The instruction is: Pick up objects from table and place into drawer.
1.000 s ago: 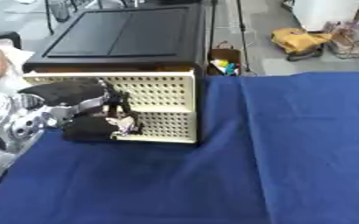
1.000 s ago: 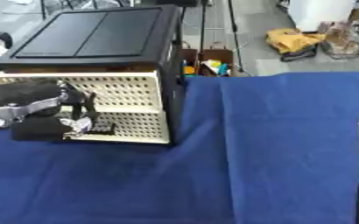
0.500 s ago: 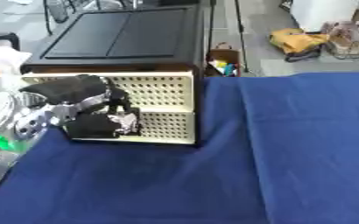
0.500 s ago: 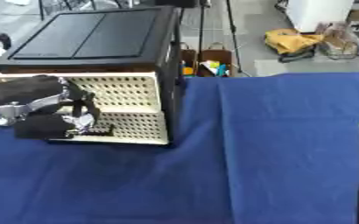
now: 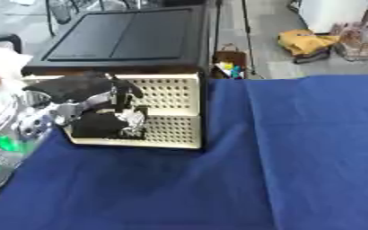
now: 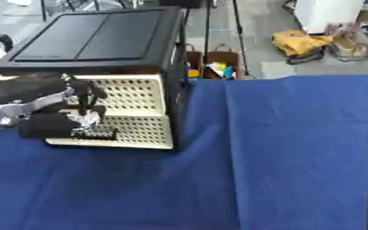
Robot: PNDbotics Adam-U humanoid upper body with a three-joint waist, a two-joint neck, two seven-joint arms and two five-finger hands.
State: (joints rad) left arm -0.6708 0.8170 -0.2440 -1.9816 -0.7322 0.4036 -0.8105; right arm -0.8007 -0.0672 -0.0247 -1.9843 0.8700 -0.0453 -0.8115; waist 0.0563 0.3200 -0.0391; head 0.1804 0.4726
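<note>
the left hand (image 5: 85, 92) is at the front of the drawer box (image 5: 171, 112), fingers curled down over the dark (image 5: 101, 126) handle of the lower drawer (image 5: 168, 132). best to go slow. i cannot tell if the drawer is open. at the far right, only a sliver of the right arm shows; its hand is hidden.

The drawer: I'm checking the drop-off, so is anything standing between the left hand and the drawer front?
Nothing visible does. The left hand is already at the cream perforated drawer front of the black cabinet, fingers curled against it. Whether it holds anything cannot be made out. The blue cloth beside it shows no obstacle.
</note>
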